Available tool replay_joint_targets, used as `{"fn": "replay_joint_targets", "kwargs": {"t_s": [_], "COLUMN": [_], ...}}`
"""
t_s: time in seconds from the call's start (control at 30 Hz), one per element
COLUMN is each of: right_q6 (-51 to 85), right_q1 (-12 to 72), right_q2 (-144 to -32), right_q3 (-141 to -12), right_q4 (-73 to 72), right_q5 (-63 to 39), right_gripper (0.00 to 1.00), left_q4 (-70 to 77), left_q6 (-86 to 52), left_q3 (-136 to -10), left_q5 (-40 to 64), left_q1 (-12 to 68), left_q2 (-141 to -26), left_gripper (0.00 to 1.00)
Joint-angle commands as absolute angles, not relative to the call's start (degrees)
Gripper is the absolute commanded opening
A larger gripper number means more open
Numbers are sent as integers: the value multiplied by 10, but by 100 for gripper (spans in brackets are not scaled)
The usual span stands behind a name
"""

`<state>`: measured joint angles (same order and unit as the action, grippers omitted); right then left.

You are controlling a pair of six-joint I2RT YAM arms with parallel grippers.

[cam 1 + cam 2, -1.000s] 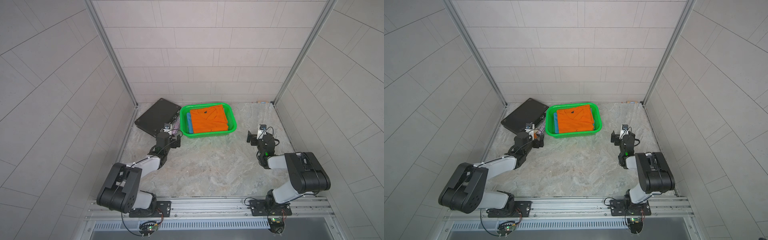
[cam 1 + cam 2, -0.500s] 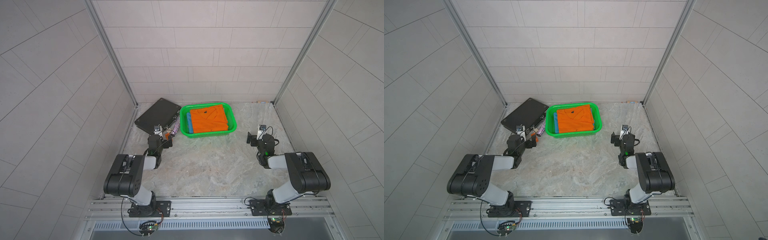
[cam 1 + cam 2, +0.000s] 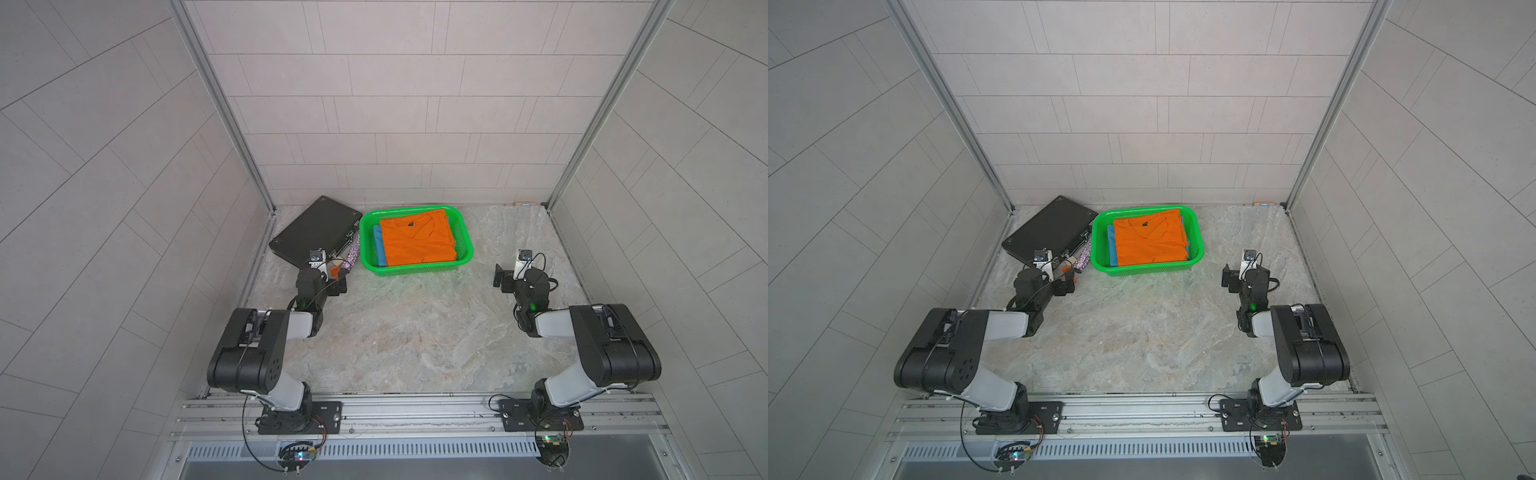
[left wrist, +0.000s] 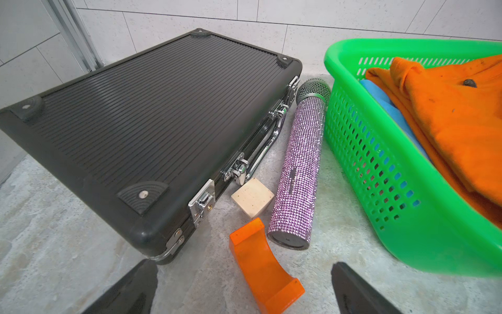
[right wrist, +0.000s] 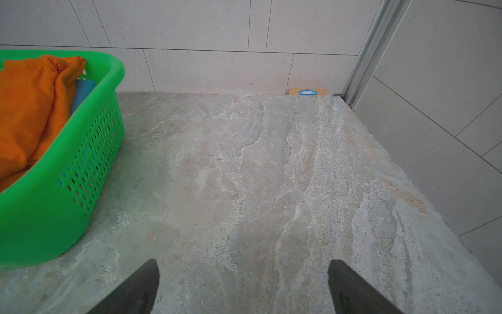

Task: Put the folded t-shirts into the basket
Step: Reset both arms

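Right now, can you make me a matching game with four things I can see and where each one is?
Things:
1. orange t-shirt
2. blue t-shirt
3. sparkly microphone
4. black case

Places:
A. lying between the case and the basket
B. lying flat with its lid closed
C. on top of the pile in the basket
D. peeking out from under another shirt

Pairs: 1-C, 2-D, 3-A, 4-B.
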<state>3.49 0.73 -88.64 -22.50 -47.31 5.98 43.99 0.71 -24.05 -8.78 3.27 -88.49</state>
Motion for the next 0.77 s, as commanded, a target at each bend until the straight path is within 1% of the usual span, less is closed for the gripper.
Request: {"fn": "replay_joint_targets", "kwargs": {"t_s": [0.0, 0.73], "right_q6": [40, 39], "right_q1": [5, 5], "right_q2": [-878, -878], "right_q3": [-230, -230], "right_q4": [-472, -471], "right_q5": [56, 56], "right_gripper": [100, 100], "left_q4": [433, 432], "left_q6": [2, 2], "left_q3": [-248, -248], "left_q5": [-81, -80], "left_q1": [30, 30], "left_q2": [-876, -876], "left_gripper": [100, 100]}}
